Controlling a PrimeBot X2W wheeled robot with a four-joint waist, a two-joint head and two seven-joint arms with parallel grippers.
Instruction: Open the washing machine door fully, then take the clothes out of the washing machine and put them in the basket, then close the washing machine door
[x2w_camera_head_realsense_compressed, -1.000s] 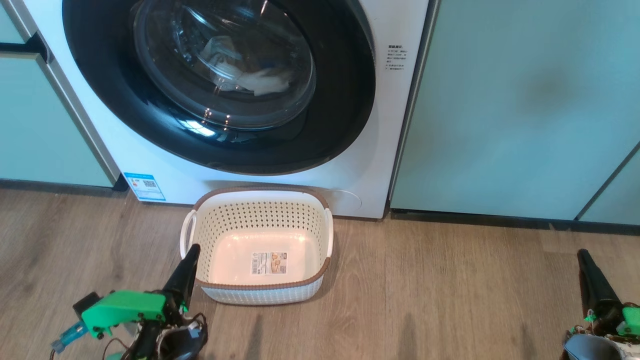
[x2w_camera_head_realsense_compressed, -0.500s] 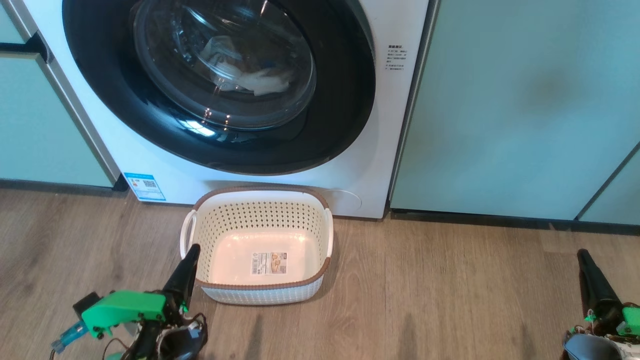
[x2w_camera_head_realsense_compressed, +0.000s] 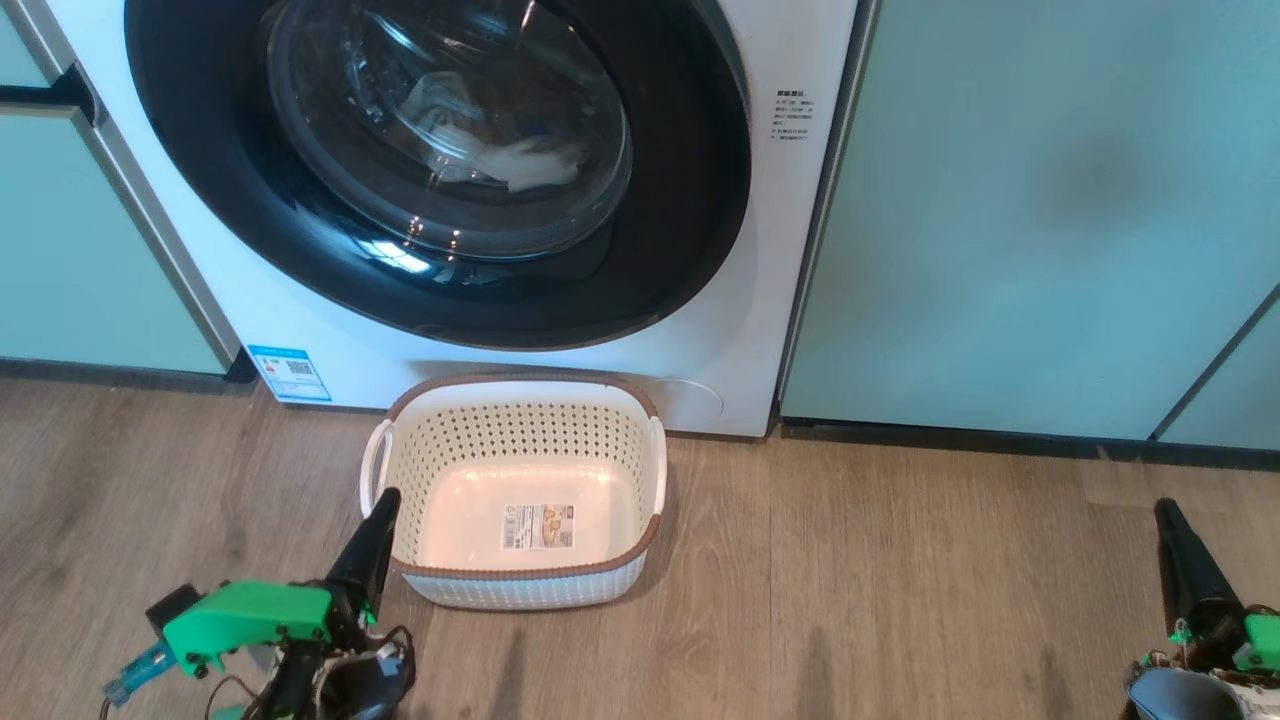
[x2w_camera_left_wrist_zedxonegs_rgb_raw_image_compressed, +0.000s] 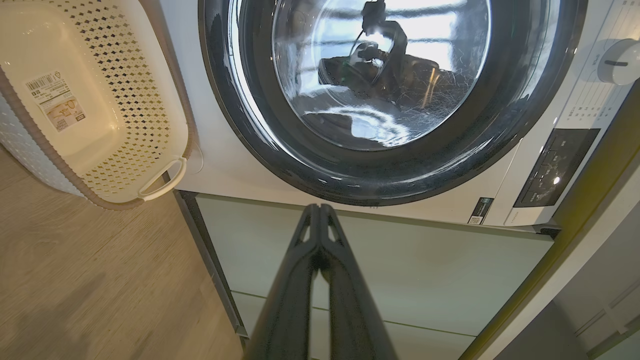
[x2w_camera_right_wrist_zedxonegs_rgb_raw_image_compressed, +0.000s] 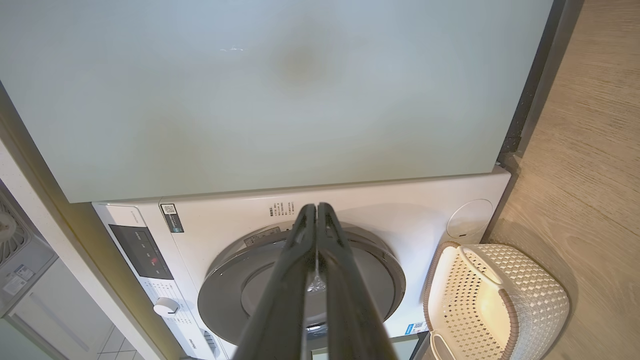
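The white washing machine (x2w_camera_head_realsense_compressed: 760, 300) stands ahead with its round black-rimmed door (x2w_camera_head_realsense_compressed: 240, 200) closed. Through the glass I see pale clothes (x2w_camera_head_realsense_compressed: 520, 165) in the drum. On the floor in front stands the cream basket (x2w_camera_head_realsense_compressed: 520, 590) with a brown rim, holding nothing but a label sticker on its bottom. My left gripper (x2w_camera_head_realsense_compressed: 385, 500) is shut, its tip by the basket's near left corner. My right gripper (x2w_camera_head_realsense_compressed: 1165, 510) is shut, low at the far right over the floor. The left wrist view shows the door (x2w_camera_left_wrist_zedxonegs_rgb_raw_image_compressed: 250, 125) and basket (x2w_camera_left_wrist_zedxonegs_rgb_raw_image_compressed: 125, 90); the right wrist view shows the machine (x2w_camera_right_wrist_zedxonegs_rgb_raw_image_compressed: 400, 200) and basket (x2w_camera_right_wrist_zedxonegs_rgb_raw_image_compressed: 525, 290).
Pale green cabinet fronts (x2w_camera_head_realsense_compressed: 1040, 220) flank the machine on both sides. A wood-look floor (x2w_camera_head_realsense_compressed: 900, 580) lies open between the basket and my right gripper. The machine's control panel and knob (x2w_camera_left_wrist_zedxonegs_rgb_raw_image_compressed: 617, 62) show in the left wrist view.
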